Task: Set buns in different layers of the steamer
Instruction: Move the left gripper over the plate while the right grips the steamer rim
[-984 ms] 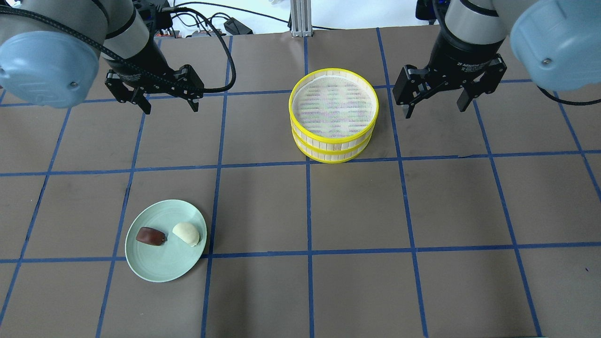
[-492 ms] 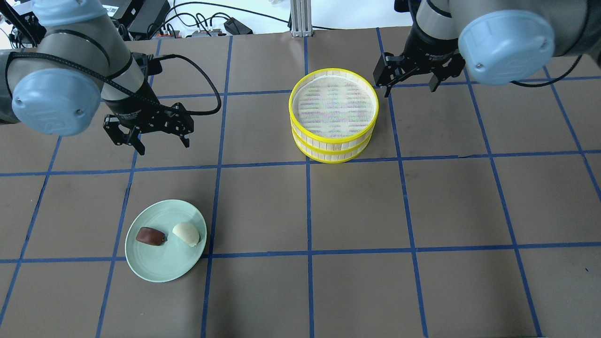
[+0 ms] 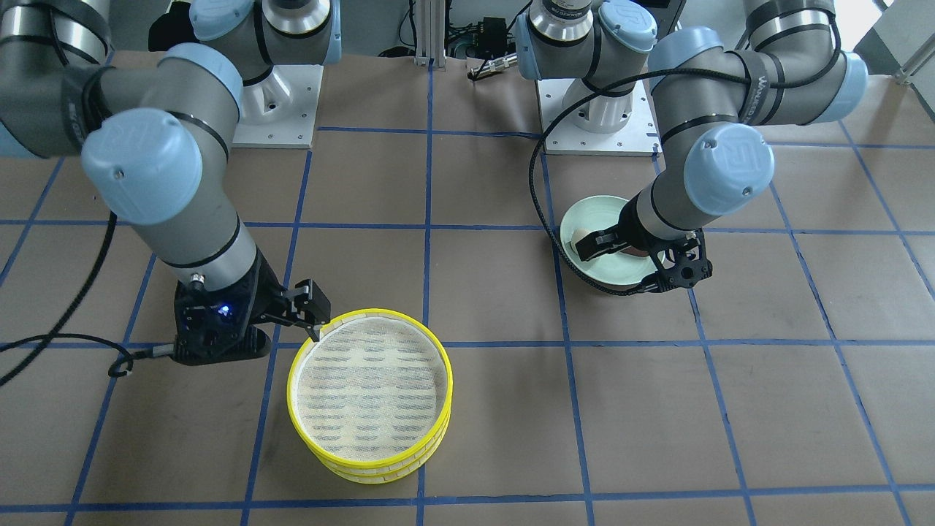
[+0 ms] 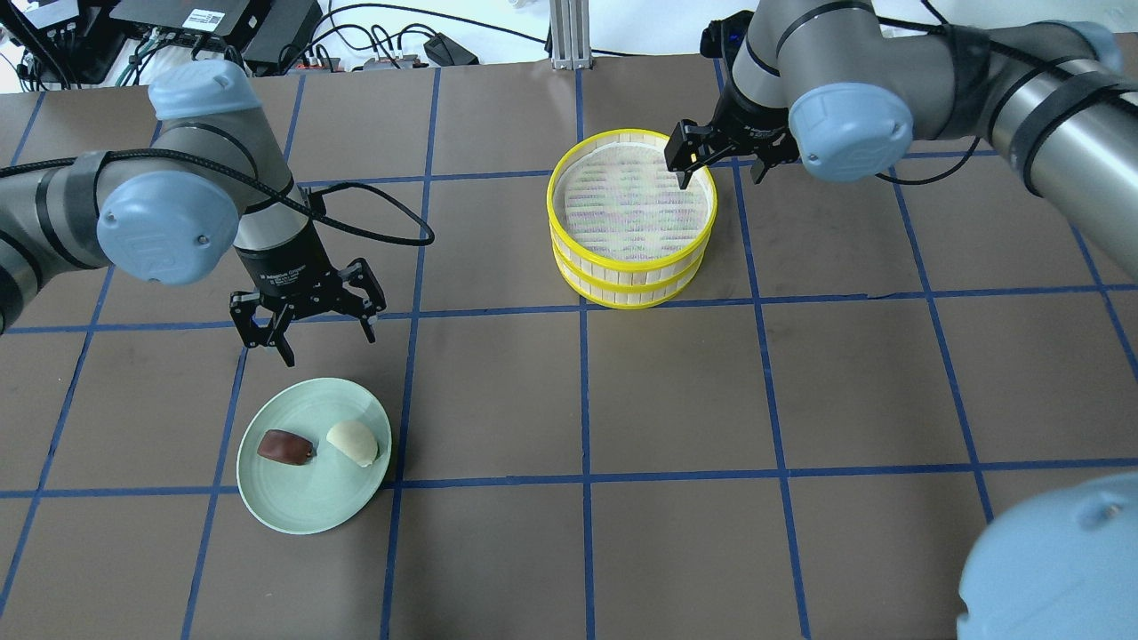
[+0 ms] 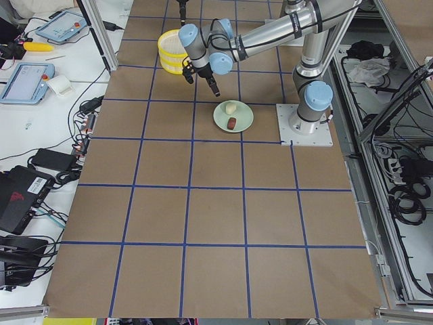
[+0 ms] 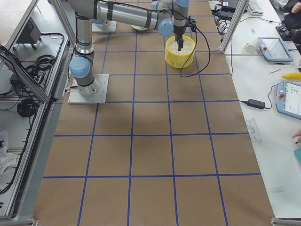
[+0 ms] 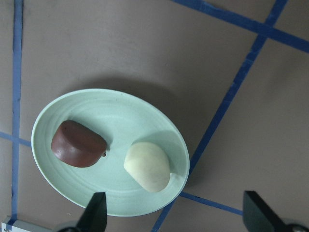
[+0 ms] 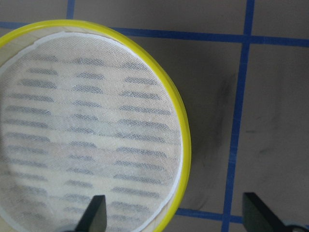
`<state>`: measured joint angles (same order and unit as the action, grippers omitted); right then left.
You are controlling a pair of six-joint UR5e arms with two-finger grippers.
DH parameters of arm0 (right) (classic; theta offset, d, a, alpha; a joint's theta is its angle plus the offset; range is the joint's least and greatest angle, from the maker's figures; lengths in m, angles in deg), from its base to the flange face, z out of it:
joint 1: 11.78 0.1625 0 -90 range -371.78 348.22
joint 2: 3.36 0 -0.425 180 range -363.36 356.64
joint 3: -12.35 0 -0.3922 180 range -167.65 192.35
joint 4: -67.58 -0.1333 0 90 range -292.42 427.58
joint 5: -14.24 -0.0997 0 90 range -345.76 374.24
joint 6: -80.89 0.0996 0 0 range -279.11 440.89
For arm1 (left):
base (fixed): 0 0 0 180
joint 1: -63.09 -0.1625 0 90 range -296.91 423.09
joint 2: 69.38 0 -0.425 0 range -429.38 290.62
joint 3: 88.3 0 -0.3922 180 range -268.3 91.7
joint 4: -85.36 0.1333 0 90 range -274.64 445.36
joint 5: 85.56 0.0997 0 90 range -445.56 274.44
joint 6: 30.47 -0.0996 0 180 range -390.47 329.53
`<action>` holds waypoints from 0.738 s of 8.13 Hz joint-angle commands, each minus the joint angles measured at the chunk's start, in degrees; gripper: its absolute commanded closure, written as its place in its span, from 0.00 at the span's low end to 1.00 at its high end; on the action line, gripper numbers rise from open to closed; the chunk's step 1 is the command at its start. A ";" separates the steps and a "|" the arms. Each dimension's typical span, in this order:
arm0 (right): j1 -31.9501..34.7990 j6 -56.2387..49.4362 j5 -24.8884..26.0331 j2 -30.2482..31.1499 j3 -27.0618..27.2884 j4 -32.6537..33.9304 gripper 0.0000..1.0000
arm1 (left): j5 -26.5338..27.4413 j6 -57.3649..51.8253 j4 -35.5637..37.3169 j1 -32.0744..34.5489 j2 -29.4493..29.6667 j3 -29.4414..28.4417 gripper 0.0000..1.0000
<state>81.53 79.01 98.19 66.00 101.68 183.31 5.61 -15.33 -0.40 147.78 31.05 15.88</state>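
Observation:
The steamer (image 4: 633,267) is two yellow-rimmed trays stacked at the table's centre back, with an empty mesh floor on top; it also shows in the front view (image 3: 292,383) and the right wrist view (image 8: 186,140). The cream-white bun (image 4: 353,442) and the reddish-brown bun (image 4: 285,446) lie side by side on a pale green plate (image 4: 311,502). My left gripper (image 4: 327,348) is open and empty, just behind the plate; its wrist view shows the brown bun (image 7: 78,144) and the white bun (image 7: 147,166). My right gripper (image 4: 723,178) is open and straddles the steamer's far right rim.
The table is brown paper with a blue tape grid. A black cable (image 4: 391,200) loops from my left wrist above the table. An aluminium post (image 4: 565,36) and loose cables stand at the far edge. Both arm bases (image 3: 599,117) sit on my side.
My left gripper has moved forward to just behind the plate. My right gripper has moved left until its jaws straddle the steamer's rim. Buns and steamer have not moved.

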 commanded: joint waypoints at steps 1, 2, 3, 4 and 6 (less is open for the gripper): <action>0.03 0.12 -1.15 -6.77 0.32 6.70 0.00 | 0.41 6.40 -0.55 -0.06 3.71 3.57 0.03; 0.03 0.03 -1.07 -7.22 0.32 6.70 0.00 | 0.24 6.48 -0.55 -0.06 4.67 3.93 0.04; 0.03 0.03 -0.90 -7.31 0.75 6.79 0.00 | 0.59 6.48 -0.55 -0.06 5.29 3.93 0.04; 0.03 0.03 -0.89 -7.22 0.93 7.49 0.09 | 1.90 6.57 -0.55 -0.06 5.56 4.02 0.06; -0.05 -0.05 -0.28 -7.22 1.02 7.67 0.58 | 2.79 7.36 -0.55 -0.06 6.09 5.07 0.12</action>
<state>81.53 79.05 97.38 58.82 102.58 190.68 7.62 -8.61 -0.94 147.72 36.67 19.98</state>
